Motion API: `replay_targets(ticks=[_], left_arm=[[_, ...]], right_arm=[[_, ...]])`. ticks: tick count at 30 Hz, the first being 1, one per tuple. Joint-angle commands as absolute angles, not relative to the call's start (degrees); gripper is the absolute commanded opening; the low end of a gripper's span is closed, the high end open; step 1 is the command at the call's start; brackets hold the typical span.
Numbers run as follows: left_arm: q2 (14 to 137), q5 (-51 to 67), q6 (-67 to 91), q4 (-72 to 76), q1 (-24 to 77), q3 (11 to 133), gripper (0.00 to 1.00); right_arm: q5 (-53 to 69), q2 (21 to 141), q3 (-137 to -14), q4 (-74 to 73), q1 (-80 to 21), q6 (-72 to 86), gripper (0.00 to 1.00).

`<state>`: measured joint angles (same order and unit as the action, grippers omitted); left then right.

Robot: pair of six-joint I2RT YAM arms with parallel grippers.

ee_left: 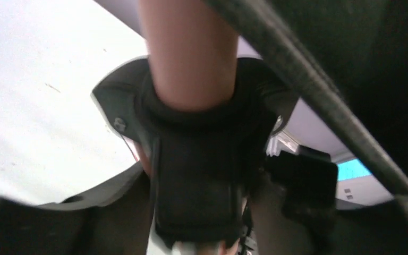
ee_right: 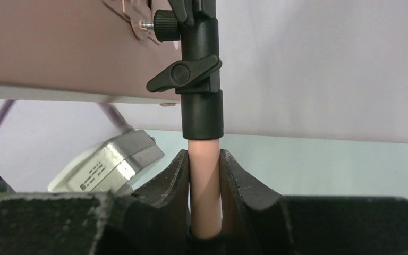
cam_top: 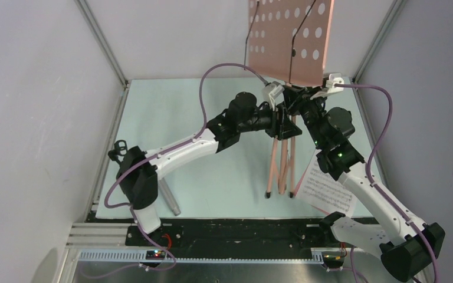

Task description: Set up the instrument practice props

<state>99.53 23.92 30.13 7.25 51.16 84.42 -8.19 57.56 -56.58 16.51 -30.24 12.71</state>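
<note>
The salmon-pink music stand stands upright at the back middle, its perforated desk up and its legs folded together, feet on the table. My right gripper is shut on its pink pole just below the black clamp collar. My left gripper is closing on the black leg hub lower on the pole, with dark fingers on both sides. A white sheet-music page lies under my right arm. The grey microphone lies near the left base. The small black mic stand is at the left edge.
Metal frame posts and grey walls close in the light table on both sides and behind. Purple cables loop from both wrists. The left wrist camera shows beside the pole.
</note>
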Motion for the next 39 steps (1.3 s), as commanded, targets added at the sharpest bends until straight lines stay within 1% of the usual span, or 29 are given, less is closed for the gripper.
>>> replay_targets(ticks=[1, 2, 3, 4, 5, 6, 8, 13, 18, 19, 21, 22, 23, 24, 25, 26, 30, 32, 39], left_arm=[[99.62, 24.16, 31.22, 8.12, 50.82, 87.96, 0.52], [99.16, 22.74, 30.46, 8.15, 50.81, 87.49, 0.39], [98.35, 22.18, 30.00, 8.17, 50.80, 86.78, 0.33], [97.96, 21.30, 28.97, 8.17, 50.76, 86.54, 0.21], [97.28, 20.93, 28.55, 8.17, 50.72, 86.19, 0.15], [97.03, 20.37, 27.61, 8.13, 50.72, 86.07, 0.05], [96.13, 19.47, 25.95, 8.05, 50.77, 85.49, 0.01], [92.89, 16.29, 20.20, 5.66, 50.91, 83.79, 0.00], [89.77, 9.88, 6.60, -0.34, 52.05, 83.40, 0.00], [88.71, 8.84, 5.23, -1.45, 52.45, 83.05, 0.00], [87.10, 7.80, 2.28, -2.07, 52.70, 82.80, 0.00], [86.31, 7.72, 0.77, -2.52, 52.75, 82.88, 0.00], [85.96, 7.84, 0.26, -2.66, 52.74, 82.97, 0.00], [85.36, 8.01, 0.17, -2.78, 52.80, 83.17, 0.00], [85.18, 8.81, -0.73, -2.84, 52.81, 83.29, 0.00], [84.84, 9.15, -1.37, -3.24, 53.02, 83.66, 0.00], [84.62, 10.71, -1.92, -3.60, 53.41, 85.09, 0.00], [84.64, 11.73, -1.51, -3.53, 53.43, 85.76, 0.00], [84.51, 12.07, -0.76, -3.59, 53.61, 87.71, 0.00]], right_arm=[[-6.44, 54.24, -60.57, 39.37, -31.95, 14.70, 0.00], [-6.44, 54.17, -60.61, 39.33, -32.05, 14.51, 0.00], [-6.52, 54.15, -60.57, 39.19, -32.02, 14.37, 0.00], [-6.51, 54.08, -60.56, 39.02, -32.09, 14.12, 0.00], [-6.46, 54.07, -60.56, 38.93, -32.13, 13.96, 0.00], [-6.43, 53.99, -60.56, 38.69, -32.16, 13.75, 0.00], [-6.41, 53.78, -60.57, 38.49, -32.12, 13.49, 0.00], [-6.52, 53.14, -60.71, 37.21, -32.07, 13.65, 0.00], [-5.27, 53.07, -63.81, 29.01, -30.66, 15.96, 0.00], [-4.68, 53.19, -64.07, 28.26, -30.17, 16.28, 0.01], [-3.88, 53.33, -64.56, 26.20, -29.74, 17.15, 0.08], [-3.65, 53.38, -64.70, 25.36, -29.68, 17.56, 0.14], [-3.11, 53.49, -64.78, 25.03, -29.35, 18.19, 0.17], [-2.79, 53.55, -64.89, 24.76, -29.13, 18.54, 0.24], [-2.08, 53.75, -65.01, 24.68, -28.75, 19.18, 0.27], [-1.61, 53.95, -65.32, 24.43, -28.57, 19.43, 0.34], [0.98, 55.09, -66.07, 24.21, -27.31, 21.42, 0.48], [2.93, 55.74, -66.15, 24.65, -26.59, 22.91, 0.52], [4.59, 58.21, -66.19, 23.17, -26.06, 25.28, 0.59]])
